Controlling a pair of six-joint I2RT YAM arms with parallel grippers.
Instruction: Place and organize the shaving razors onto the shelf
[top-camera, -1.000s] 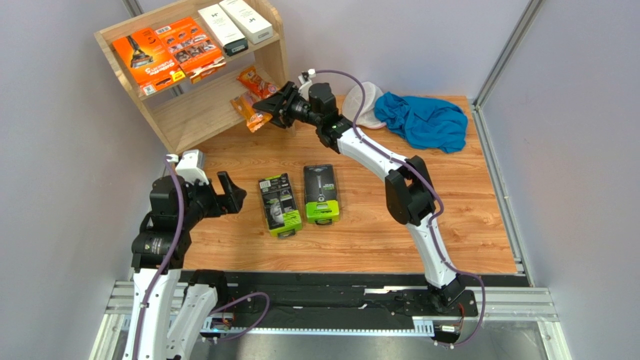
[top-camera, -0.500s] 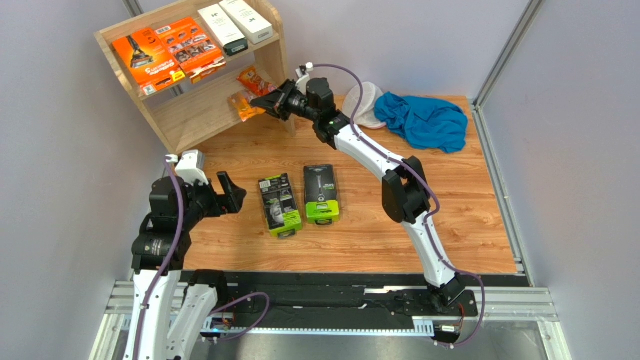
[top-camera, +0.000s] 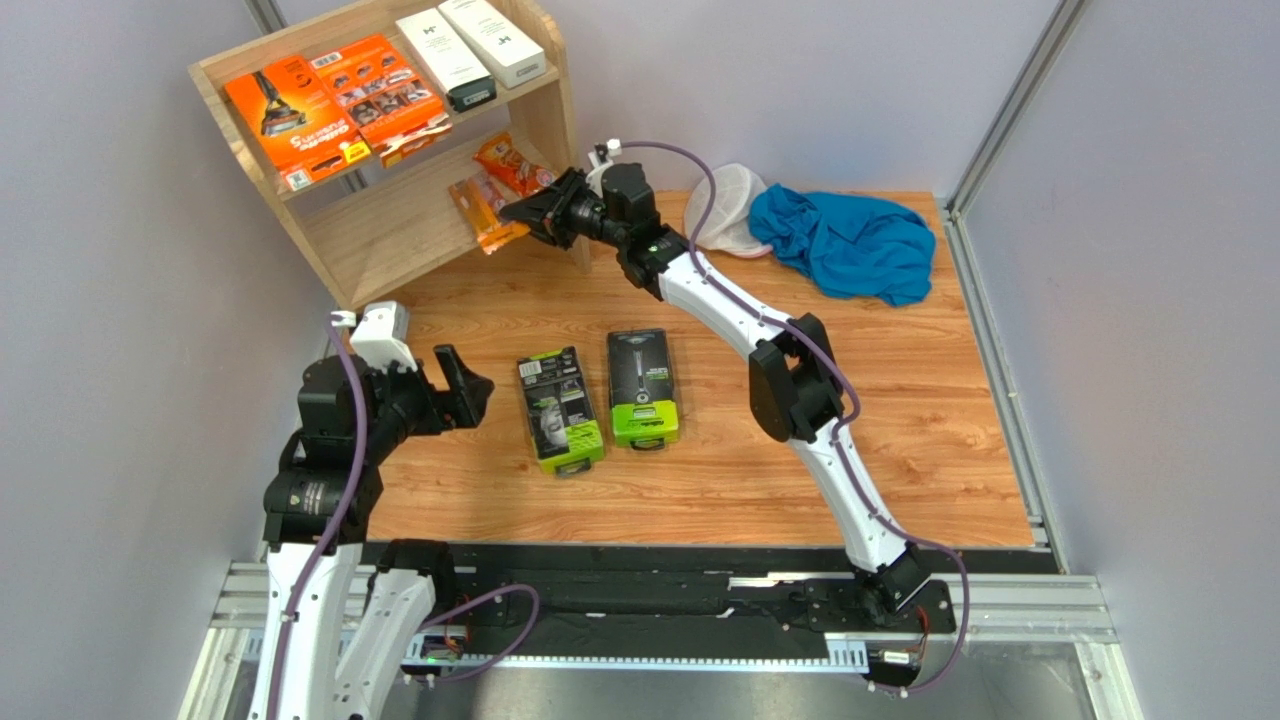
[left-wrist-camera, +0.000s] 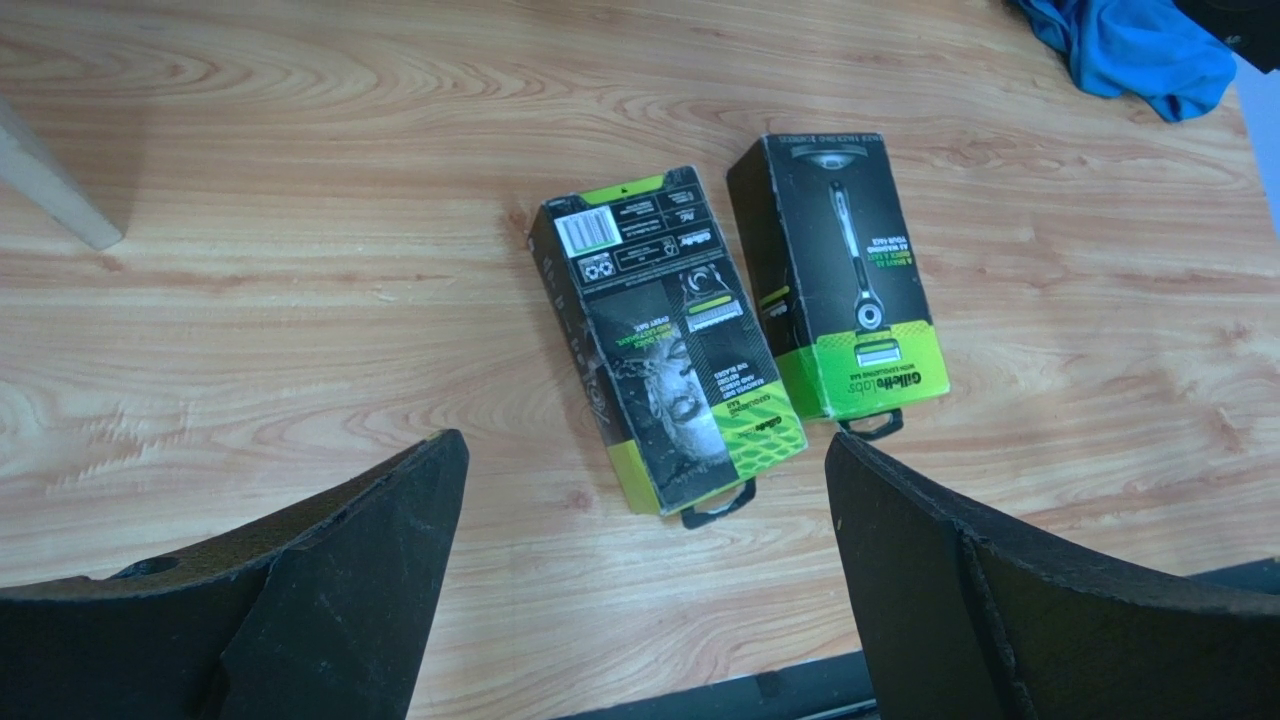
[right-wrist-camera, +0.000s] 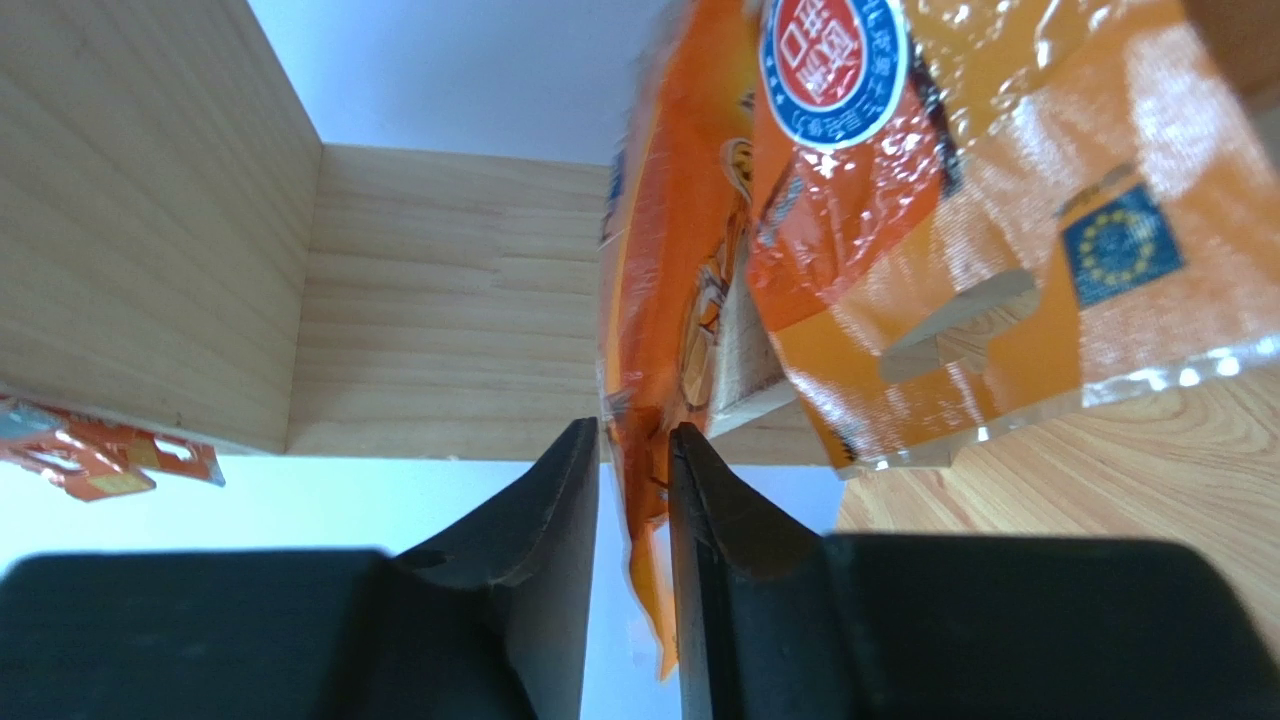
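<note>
The nearly closed fingers of the right gripper (right-wrist-camera: 633, 438) pinch a small orange packet (right-wrist-camera: 649, 285) of crinkly, glossy film at the front of the lower tier of the light-wood shelf (top-camera: 394, 228), closer in than a second ago. The left gripper (left-wrist-camera: 643, 444) gapes wide above two flat black-and-green boxes (left-wrist-camera: 669, 345) on the wood-grain table (top-camera: 902, 405).

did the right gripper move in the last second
Yes. In the top view the right gripper, pinching an orange packet, shifted left, closer to the shelf.
</note>
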